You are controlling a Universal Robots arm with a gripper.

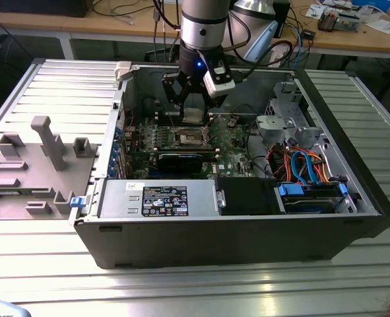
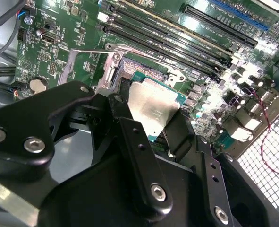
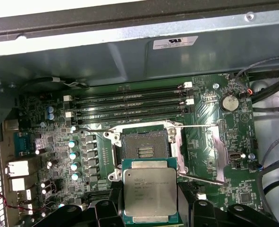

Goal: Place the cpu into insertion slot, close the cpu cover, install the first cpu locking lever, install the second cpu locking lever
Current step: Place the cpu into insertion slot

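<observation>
CPU [image 3: 150,194] sits clamped between the gripper's [image 3: 151,213] two black fingers [image 2: 135,144], which press on opposite edges of the chip with its dull silver top facing the cameras. You can see in both wrist views that it is not yet seated. It hangs clear of the green board, and its near edge shows just beside the insertion slot [image 3: 145,145] rather than inside the metal rim.

In the exterior view the gripper [image 1: 193,105] hangs inside the open computer case [image 1: 214,238], with the chip [image 1: 193,116] a little above the socket [image 1: 190,137] and towards the case's back wall.

The socket's dark centre lies uncovered. The cpu cover [image 3: 215,151] is swung open and lies on the board at one side of the slot. Two thin wire levers [image 3: 200,178] stand released next to it.

The long memory slots [image 3: 130,101] run parallel on the far side of the socket from the gripper. The case rests on a ribbed metal table [image 1: 56,82], with grey fixtures [image 1: 46,142] well apart at the exterior view's left.
</observation>
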